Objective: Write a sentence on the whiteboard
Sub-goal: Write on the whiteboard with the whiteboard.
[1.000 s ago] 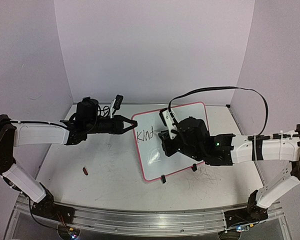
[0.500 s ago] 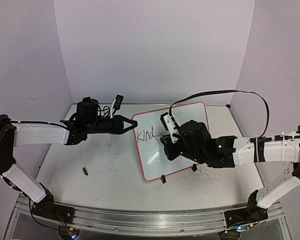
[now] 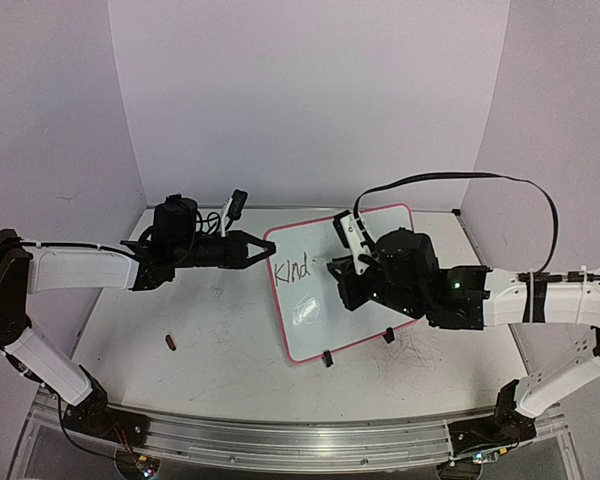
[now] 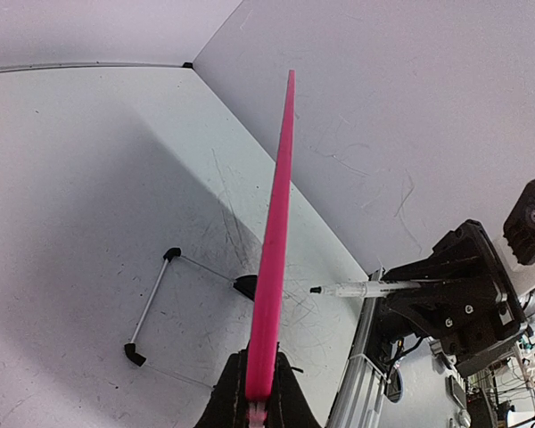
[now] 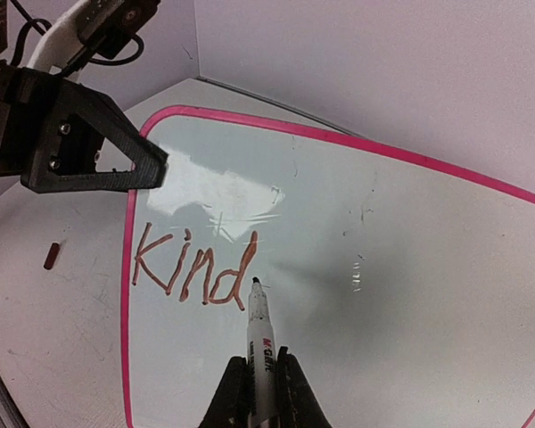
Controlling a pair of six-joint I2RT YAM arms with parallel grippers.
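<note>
Black right tool [image 5: 254, 379], marker [image 5: 259, 328] above whiteboard [image 5: 410, 259]

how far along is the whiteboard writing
Done: the sentence reads only "Kind" on the whiteboard. In hand: right gripper holds the marker, tip just right of the d; left gripper clamps the rim. Left: the remaining words; most of the board is blank.

Two arms at the whiteboard, one word written

The left gripper [image 3: 263, 250] has its fingertips closed on the left rim of the whiteboard [image 3: 380, 225]. The sentence [image 3: 292, 270], reading "Kind", lies just past those fingertips, between them and the right gripper [image 3: 342, 280]. That one hangs over the board's middle, its fingers pointing left toward the word. A small dark red piece [image 3: 170, 342] lies well apart from both.
</note>
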